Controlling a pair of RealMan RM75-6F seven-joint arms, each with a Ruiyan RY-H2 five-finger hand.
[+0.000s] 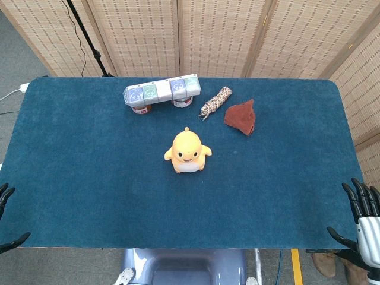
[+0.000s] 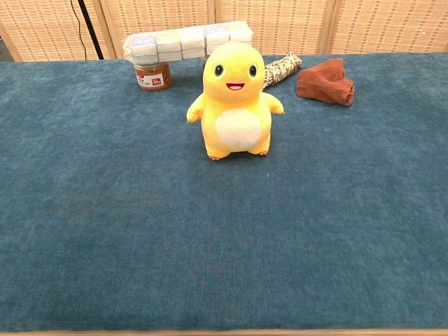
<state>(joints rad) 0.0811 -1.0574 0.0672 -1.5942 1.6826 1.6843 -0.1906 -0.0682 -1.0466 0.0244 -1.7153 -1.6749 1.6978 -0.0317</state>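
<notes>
A yellow plush toy stands upright near the middle of the blue table, facing the front edge. Behind it a wrapped pack of small cartons lies across two small jars. A striped rope bundle and a rust-brown cloth lie to its right. My left hand shows at the table's front left corner, fingers apart, holding nothing. My right hand hangs off the front right corner, fingers spread and empty. Both are far from every object.
Woven folding screens stand behind the table's far edge, with a black stand pole at the back left. A white power strip lies on the floor at the left. The robot's base shows below the front edge.
</notes>
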